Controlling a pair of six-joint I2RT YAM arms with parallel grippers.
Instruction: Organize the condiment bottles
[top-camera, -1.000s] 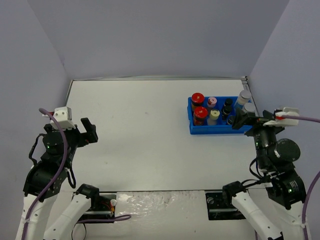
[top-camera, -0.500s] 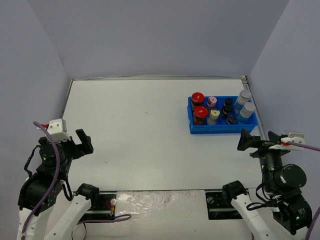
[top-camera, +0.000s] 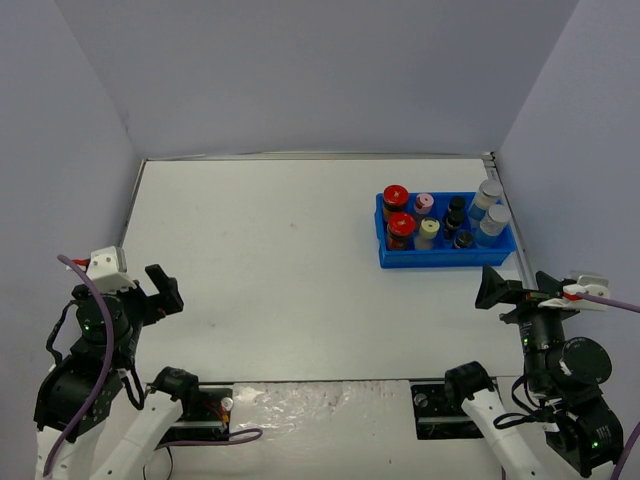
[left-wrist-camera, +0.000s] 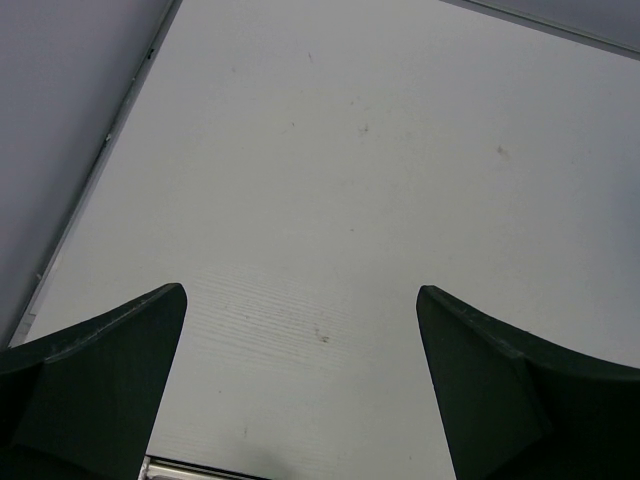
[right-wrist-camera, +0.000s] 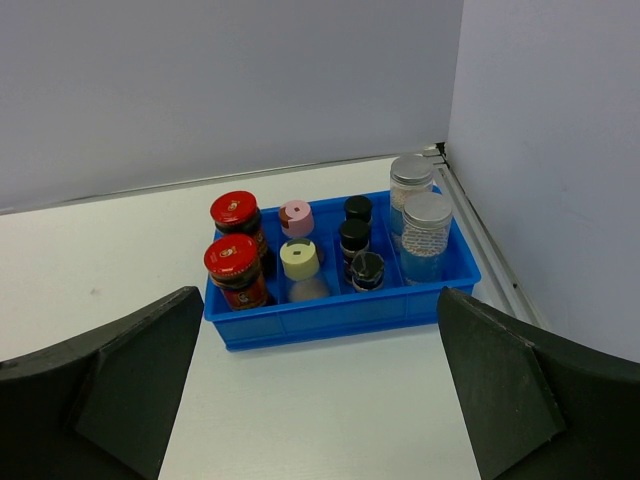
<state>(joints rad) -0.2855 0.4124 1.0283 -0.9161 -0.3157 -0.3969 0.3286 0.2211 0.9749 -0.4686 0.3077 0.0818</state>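
All the condiment bottles stand in the blue tray (top-camera: 445, 260) at the far right. Two are red-lidded (right-wrist-camera: 233, 209) (right-wrist-camera: 230, 255), one pink-capped (right-wrist-camera: 295, 213), one cream (right-wrist-camera: 299, 255), three black-capped (right-wrist-camera: 358, 207) (right-wrist-camera: 353, 232) (right-wrist-camera: 367, 266) and two silver-lidded (right-wrist-camera: 411, 170) (right-wrist-camera: 428, 210). My right gripper (top-camera: 518, 287) is open and empty, pulled back nearer than the tray and facing it (right-wrist-camera: 320, 292). My left gripper (top-camera: 160, 290) is open and empty at the near left, over bare table (left-wrist-camera: 300, 292).
The tray (right-wrist-camera: 330, 320) sits close to the right wall (right-wrist-camera: 560, 150) and the table's right edge strip (right-wrist-camera: 490, 250). The left wall and the table's left edge (left-wrist-camera: 90, 180) run beside my left gripper. White tabletop (top-camera: 270, 250) lies between the arms.
Both arms have drawn back toward the near edge. My right gripper has moved from the tray's right front corner to well short of it. The bottles have not moved.
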